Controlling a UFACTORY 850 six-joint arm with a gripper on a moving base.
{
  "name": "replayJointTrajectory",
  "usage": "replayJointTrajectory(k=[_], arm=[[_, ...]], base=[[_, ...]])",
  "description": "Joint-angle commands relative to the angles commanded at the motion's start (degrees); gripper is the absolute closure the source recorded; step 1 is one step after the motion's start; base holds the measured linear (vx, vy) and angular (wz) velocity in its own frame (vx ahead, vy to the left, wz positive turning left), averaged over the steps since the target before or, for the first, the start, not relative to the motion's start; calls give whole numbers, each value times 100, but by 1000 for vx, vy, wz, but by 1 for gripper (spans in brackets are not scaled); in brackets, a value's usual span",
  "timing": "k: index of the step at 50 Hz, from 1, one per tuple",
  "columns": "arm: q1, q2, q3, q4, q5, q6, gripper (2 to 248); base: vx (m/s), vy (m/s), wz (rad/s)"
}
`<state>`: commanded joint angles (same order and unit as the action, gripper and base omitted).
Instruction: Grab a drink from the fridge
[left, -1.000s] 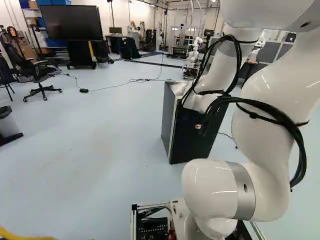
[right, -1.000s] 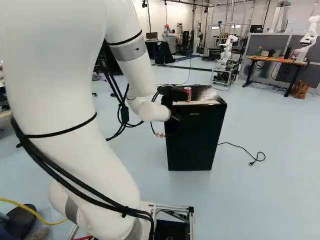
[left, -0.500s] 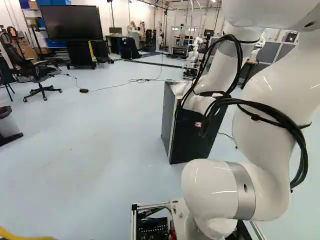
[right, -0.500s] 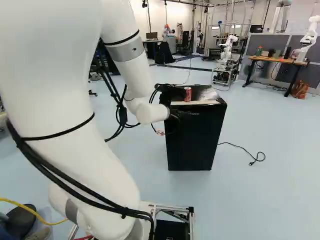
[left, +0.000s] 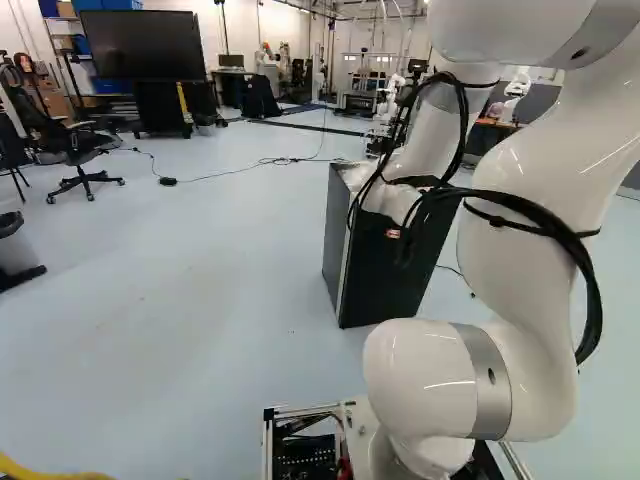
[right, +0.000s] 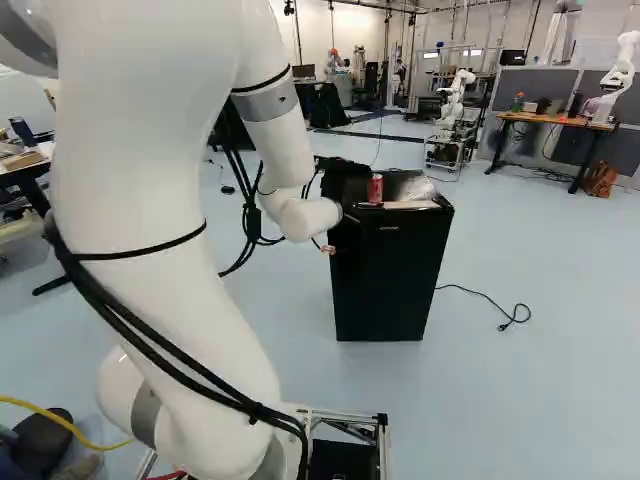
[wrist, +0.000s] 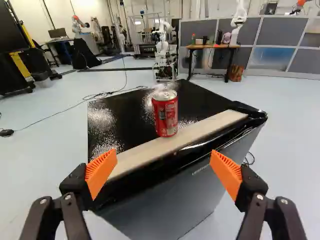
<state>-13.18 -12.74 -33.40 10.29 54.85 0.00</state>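
Plainly, the jaws stand wide apart, orange pads (wrist: 101, 172) facing. Ahead of the gap between them, the red can (wrist: 165, 116) stands upright on top of the black fridge (right: 390, 280), at the pale strip (wrist: 215, 125) along its front edge.

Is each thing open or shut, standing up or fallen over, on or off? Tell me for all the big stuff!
Fridge: upright, door shut.
Red can: standing upright on the fridge.
Claw: open, holding nothing.
Big screen: dark.
Fridge cord: on the floor, its end loose.
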Motion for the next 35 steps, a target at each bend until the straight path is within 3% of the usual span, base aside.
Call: replayJointTrajectory(k=[35], arm=[[23, -808, -961, 0, 368, 0, 3]], base=[[0, 0, 0]])
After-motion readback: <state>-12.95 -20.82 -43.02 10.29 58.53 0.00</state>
